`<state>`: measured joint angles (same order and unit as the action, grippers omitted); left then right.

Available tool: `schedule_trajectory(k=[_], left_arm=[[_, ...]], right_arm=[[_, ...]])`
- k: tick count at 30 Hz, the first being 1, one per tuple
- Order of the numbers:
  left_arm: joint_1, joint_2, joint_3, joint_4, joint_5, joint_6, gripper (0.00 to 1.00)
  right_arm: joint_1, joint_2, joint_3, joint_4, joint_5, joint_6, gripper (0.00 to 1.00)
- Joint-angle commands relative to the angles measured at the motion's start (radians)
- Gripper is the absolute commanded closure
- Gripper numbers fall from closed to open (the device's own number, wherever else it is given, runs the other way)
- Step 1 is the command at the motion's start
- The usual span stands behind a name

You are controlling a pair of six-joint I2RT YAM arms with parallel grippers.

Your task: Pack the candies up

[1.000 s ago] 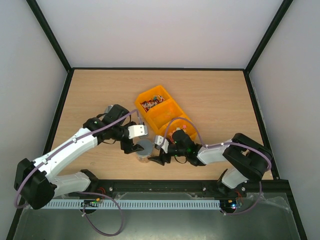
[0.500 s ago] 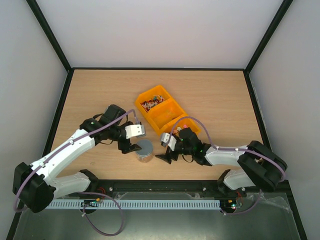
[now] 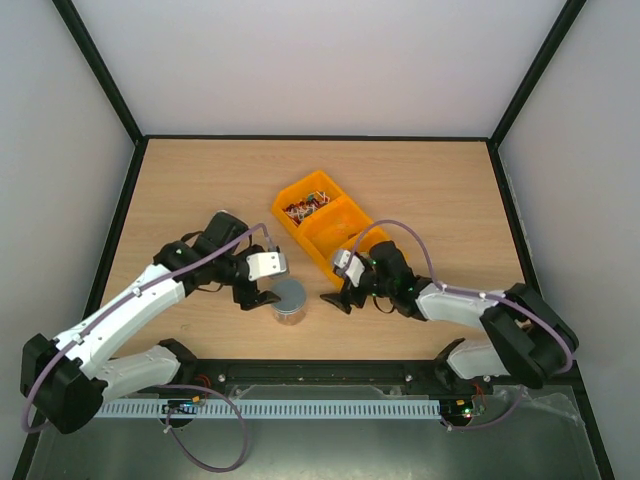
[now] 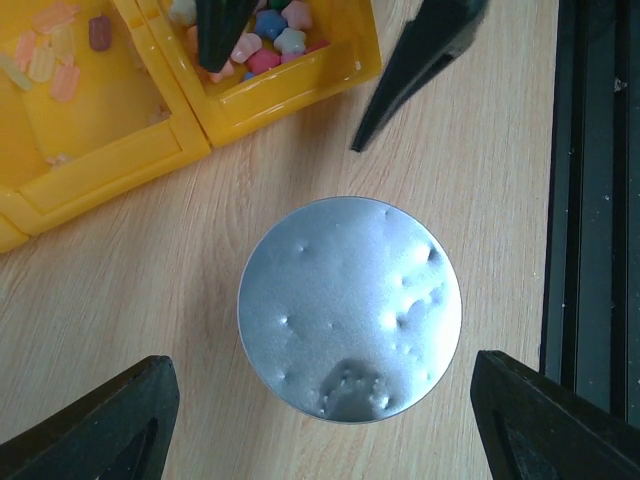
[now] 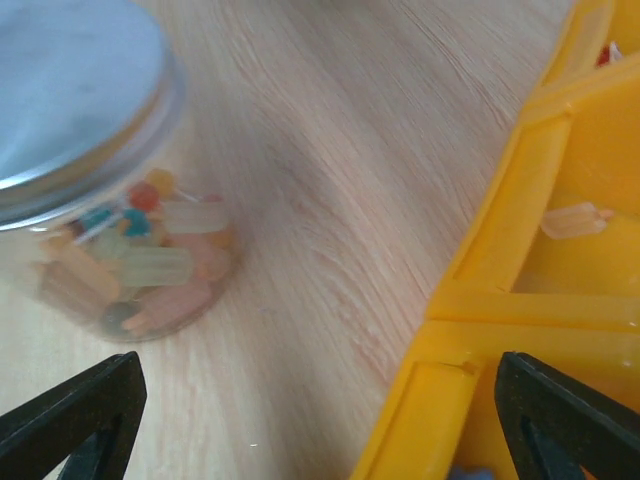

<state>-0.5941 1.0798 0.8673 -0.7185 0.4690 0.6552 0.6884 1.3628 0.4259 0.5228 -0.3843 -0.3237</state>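
The candies (image 3: 305, 207), a small red and white heap, lie in the far compartment of the yellow tray (image 3: 322, 240). A clear jar (image 3: 289, 300) with a dented silver lid (image 4: 350, 310) stands just in front of the tray, and pale and coloured sweets (image 5: 150, 270) show through its wall. My left gripper (image 3: 266, 293) hangs open over the jar's left side, its fingers (image 4: 90, 430) wider than the lid and apart from it. My right gripper (image 3: 338, 292) is open and empty, low between the jar and the tray's near corner (image 5: 520, 300).
The tray's near compartment holds chunky pastel pieces (image 4: 265, 25); the middle one has a few pale sweets (image 4: 50, 50). A black rail (image 4: 590, 200) runs along the table's near edge, close to the jar. Bare wood (image 3: 200, 190) lies left of and behind the tray.
My right gripper has opened wider and drawn back from the jar toward the tray. The left gripper has shifted slightly left, still open beside the lid. The jar has not moved.
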Motion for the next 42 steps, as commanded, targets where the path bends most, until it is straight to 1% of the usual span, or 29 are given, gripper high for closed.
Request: schedule_trajectory(k=[1, 3, 5, 6, 10, 13, 20, 27, 29, 33, 37, 40, 42], left_arm=[[0.004, -0.028, -0.010, -0.011, 0.020, 0.010, 0.17], [0.003, -0.024, -0.014, -0.001, 0.023, 0.008, 0.18], [-0.002, -0.012, -0.023, 0.014, 0.011, 0.001, 0.18], [-0.007, -0.005, -0.027, 0.022, 0.000, -0.002, 0.18], [-0.022, -0.010, -0.043, 0.050, -0.012, 0.000, 0.12], [-0.048, -0.036, -0.066, 0.056, -0.029, 0.006, 0.11], [-0.123, -0.065, -0.111, 0.070, -0.060, 0.003, 0.11], [-0.142, -0.062, -0.147, 0.136, -0.096, -0.008, 0.10], [-0.149, -0.060, -0.153, 0.147, -0.100, -0.002, 0.13], [-0.158, -0.072, -0.180, 0.181, -0.110, 0.022, 0.21], [-0.174, -0.107, -0.207, 0.207, -0.114, 0.067, 0.30], [-0.195, -0.136, -0.227, 0.216, -0.110, 0.110, 0.40], [-0.210, -0.150, -0.239, 0.224, -0.110, 0.126, 0.46]], right_arm=[[0.041, -0.106, -0.076, 0.059, -0.101, 0.041, 0.03], [0.096, -0.114, -0.104, 0.123, -0.090, 0.062, 0.02], [0.151, -0.083, -0.112, 0.177, -0.057, 0.077, 0.00], [0.169, -0.057, -0.107, 0.205, -0.040, 0.088, 0.01], [0.198, 0.066, -0.076, 0.327, 0.018, 0.129, 0.01], [0.211, 0.115, -0.069, 0.389, 0.010, 0.128, 0.01], [0.252, 0.194, -0.028, 0.443, 0.000, 0.149, 0.01], [0.274, 0.267, 0.018, 0.486, 0.001, 0.170, 0.01], [0.276, 0.280, 0.026, 0.487, -0.008, 0.170, 0.01], [0.278, 0.302, 0.030, 0.503, -0.010, 0.173, 0.01], [0.279, 0.317, 0.030, 0.527, -0.016, 0.182, 0.01], [0.279, 0.327, 0.034, 0.529, -0.014, 0.180, 0.00], [0.279, 0.329, 0.035, 0.528, -0.009, 0.179, 0.02]])
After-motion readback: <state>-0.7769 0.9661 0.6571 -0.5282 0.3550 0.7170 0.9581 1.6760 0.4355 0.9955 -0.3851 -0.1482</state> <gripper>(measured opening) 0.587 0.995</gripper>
